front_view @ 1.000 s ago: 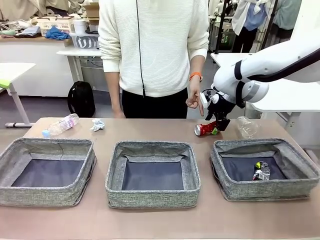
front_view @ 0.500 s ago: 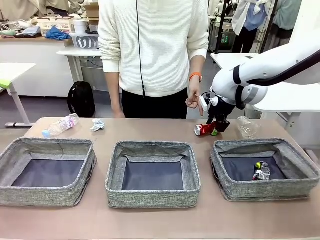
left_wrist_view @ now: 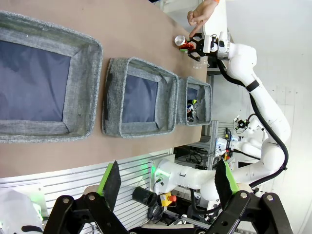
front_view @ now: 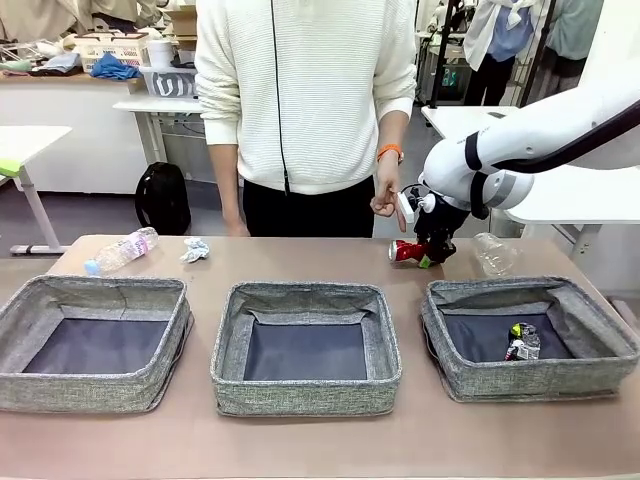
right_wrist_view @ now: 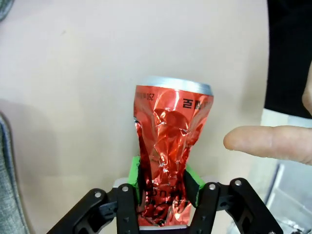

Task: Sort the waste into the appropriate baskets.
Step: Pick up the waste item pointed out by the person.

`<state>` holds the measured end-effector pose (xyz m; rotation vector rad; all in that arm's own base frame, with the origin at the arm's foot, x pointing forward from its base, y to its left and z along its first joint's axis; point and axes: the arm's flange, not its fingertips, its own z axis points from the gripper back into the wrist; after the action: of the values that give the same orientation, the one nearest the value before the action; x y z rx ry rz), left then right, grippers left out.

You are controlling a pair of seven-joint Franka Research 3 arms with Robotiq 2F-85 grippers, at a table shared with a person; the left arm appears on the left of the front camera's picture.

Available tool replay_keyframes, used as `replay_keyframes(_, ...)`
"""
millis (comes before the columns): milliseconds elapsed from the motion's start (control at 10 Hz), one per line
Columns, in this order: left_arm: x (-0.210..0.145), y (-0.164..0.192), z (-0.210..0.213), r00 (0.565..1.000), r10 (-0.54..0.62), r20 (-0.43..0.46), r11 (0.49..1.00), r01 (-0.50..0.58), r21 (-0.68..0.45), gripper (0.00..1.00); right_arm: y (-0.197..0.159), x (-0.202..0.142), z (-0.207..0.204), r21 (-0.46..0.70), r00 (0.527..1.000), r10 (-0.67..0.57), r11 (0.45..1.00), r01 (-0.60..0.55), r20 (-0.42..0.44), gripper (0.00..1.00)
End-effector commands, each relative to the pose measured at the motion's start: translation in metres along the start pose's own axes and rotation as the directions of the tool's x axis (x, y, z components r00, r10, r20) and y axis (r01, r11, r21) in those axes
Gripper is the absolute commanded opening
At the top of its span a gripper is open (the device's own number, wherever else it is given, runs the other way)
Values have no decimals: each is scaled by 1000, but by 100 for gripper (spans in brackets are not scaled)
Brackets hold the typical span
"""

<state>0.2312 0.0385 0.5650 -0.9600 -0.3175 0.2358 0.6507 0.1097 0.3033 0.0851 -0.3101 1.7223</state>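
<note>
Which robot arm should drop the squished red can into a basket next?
The right arm: its jaws are shut on the red can, close to the right basket, where a crushed can lies. The left arm hangs open-jawed off the table's near edge, far from it.

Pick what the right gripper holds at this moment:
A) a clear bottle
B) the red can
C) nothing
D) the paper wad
B: in the right wrist view, the right gripper has its green pads pressed against both sides of the crumpled red can.
</note>
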Motion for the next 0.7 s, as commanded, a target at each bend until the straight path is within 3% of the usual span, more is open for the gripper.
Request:
replay_keyframes(0,1,0,0,1000,-17,1,1000,17,-18,100,-1,0,-8,36,999,-35,999,35,-2,0)
replay_keyframes(300,1,0,0,1000,-17,1,1000,17,-18,100,-1,-1,-9,50,999,-47,998,47,-13,0)
replay_keyframes(400,1,0,0,1000,-17,1,1000,17,-18,100,2,-4,-2,66,996,-40,997,45,-79,0)
replay_keyframes(600,1,0,0,1000,-17,1,1000,17,-18,100,22,-17,63,1,978,-70,997,71,-197,0)
